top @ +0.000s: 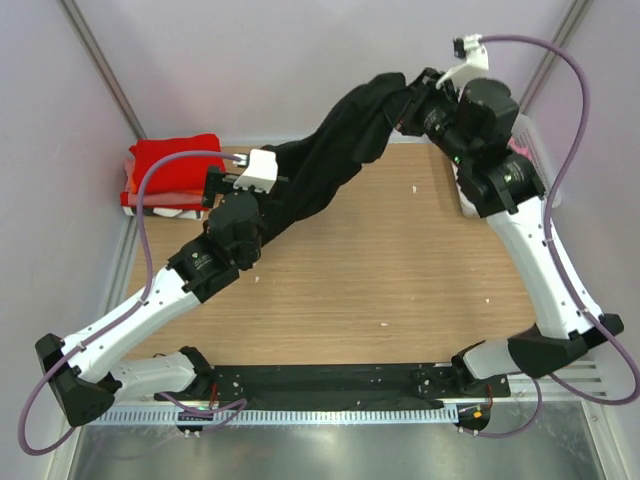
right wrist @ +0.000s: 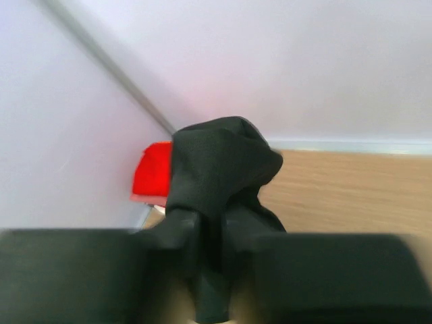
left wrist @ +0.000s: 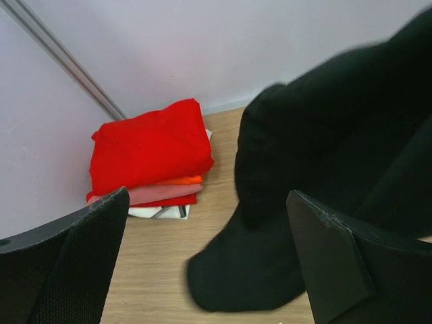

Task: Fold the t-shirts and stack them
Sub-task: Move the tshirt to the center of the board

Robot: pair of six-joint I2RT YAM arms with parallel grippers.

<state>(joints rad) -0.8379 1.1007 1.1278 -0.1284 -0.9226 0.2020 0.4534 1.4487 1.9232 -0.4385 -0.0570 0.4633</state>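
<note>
A black t-shirt (top: 330, 160) hangs bunched from my right gripper (top: 408, 106), which is shut on its top end high over the back of the table. The shirt stretches down-left, and its lower end swings in the air by my left wrist. In the right wrist view the cloth (right wrist: 216, 162) is pinched in my gripper (right wrist: 212, 233). My left gripper (top: 214, 187) is open and empty. In its wrist view (left wrist: 208, 197) the shirt's lower end (left wrist: 270, 270) lies just ahead between the fingers. A folded stack (top: 175, 165) with a red shirt on top (left wrist: 148, 148) sits at the back left corner.
The stack shows orange, pink, red and white layers (left wrist: 162, 194) under the top shirt. A white basket (top: 537, 160) stands at the back right, mostly hidden by my right arm. Pale walls close the back and sides. The wooden table (top: 400, 270) spreads between the arms.
</note>
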